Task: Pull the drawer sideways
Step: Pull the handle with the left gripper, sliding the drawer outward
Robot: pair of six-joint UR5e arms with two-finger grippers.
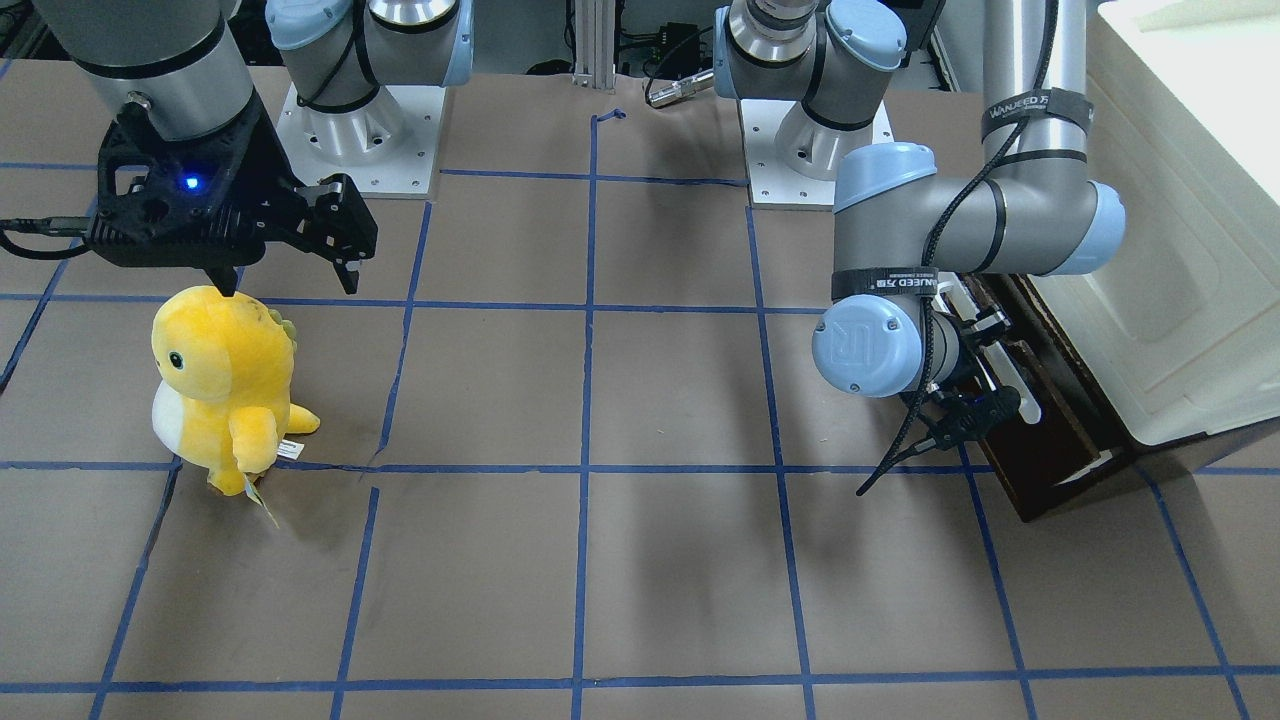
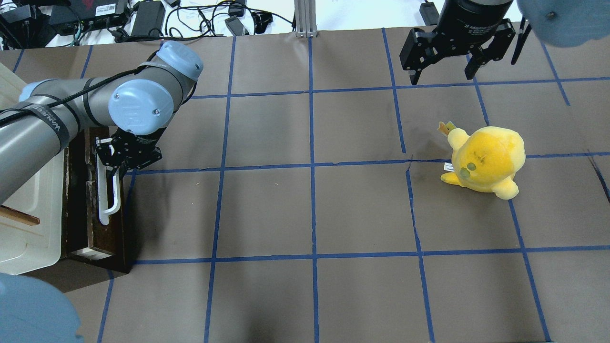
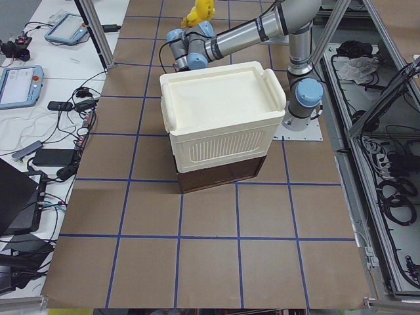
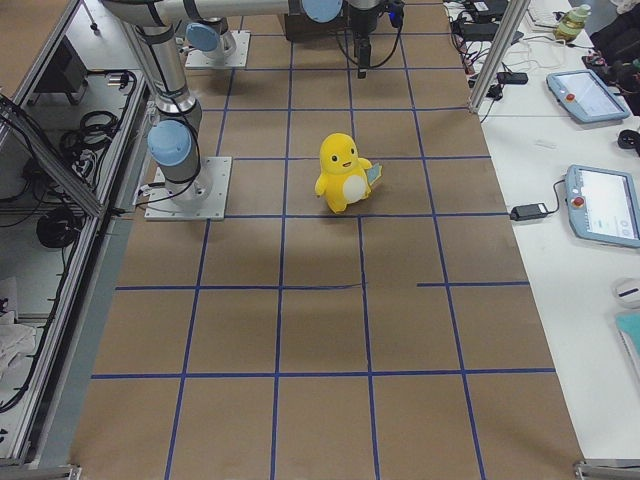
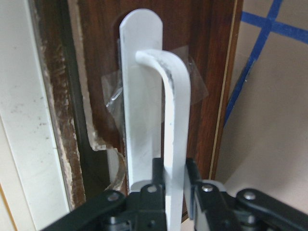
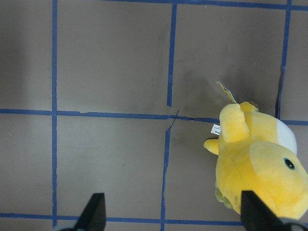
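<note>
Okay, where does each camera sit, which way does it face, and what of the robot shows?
Left wrist: faces the drawer front; left gripper shut on the handle.
Right wrist: looks down at the table; right gripper open, plush toy in view.
Overhead: behind the robot, looking down; both grippers.
Front-facing: across the table, facing the robot; both arms, both bases.
Exterior left: table's left end; cream cabinet hides the left gripper.
Exterior right: table's right end; right arm nearest.
Shared: overhead and front-facing show the gripped handle.
</note>
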